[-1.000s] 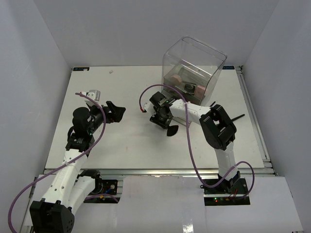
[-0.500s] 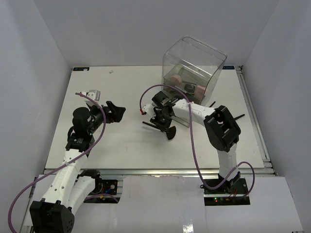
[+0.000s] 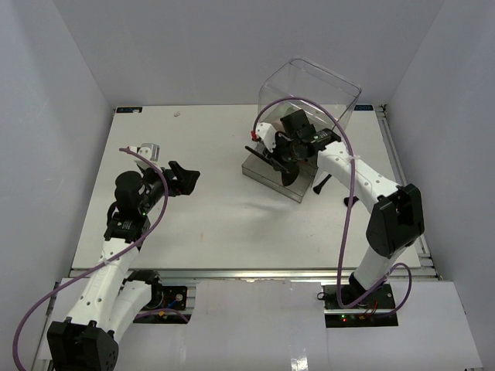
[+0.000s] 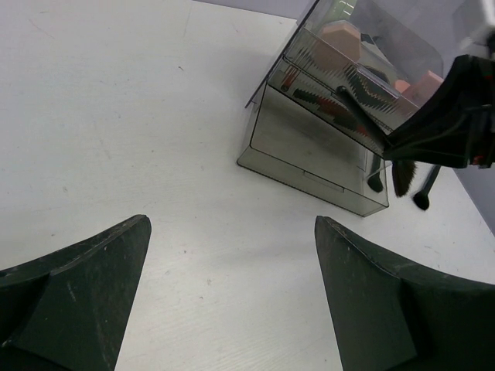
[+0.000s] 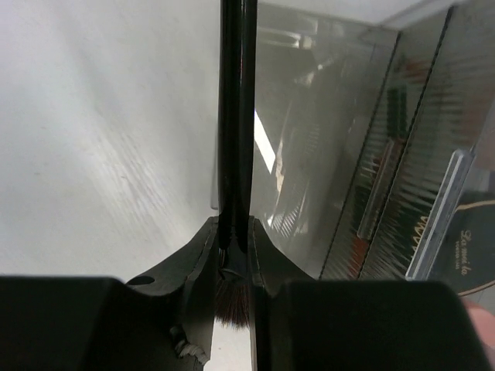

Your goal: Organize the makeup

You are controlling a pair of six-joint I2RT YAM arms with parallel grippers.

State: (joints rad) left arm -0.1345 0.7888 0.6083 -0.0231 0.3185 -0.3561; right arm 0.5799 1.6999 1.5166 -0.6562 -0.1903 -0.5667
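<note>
The black-handled brush (image 5: 236,116), gripped by the closed right fingers (image 5: 193,270), was judged best lowered level into the clear drawer box (image 5: 371,154) beside them, the left fingers (image 4: 77,301) being spread open.

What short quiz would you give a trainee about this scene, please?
1. True or false: the left gripper is shut.
2. What does the right gripper hold? A a pencil; B a brush; C a compact.
3. What colour is the puff inside the box?
Key: 1 false, its jaws stand wide open; 2 B; 3 pink.
</note>
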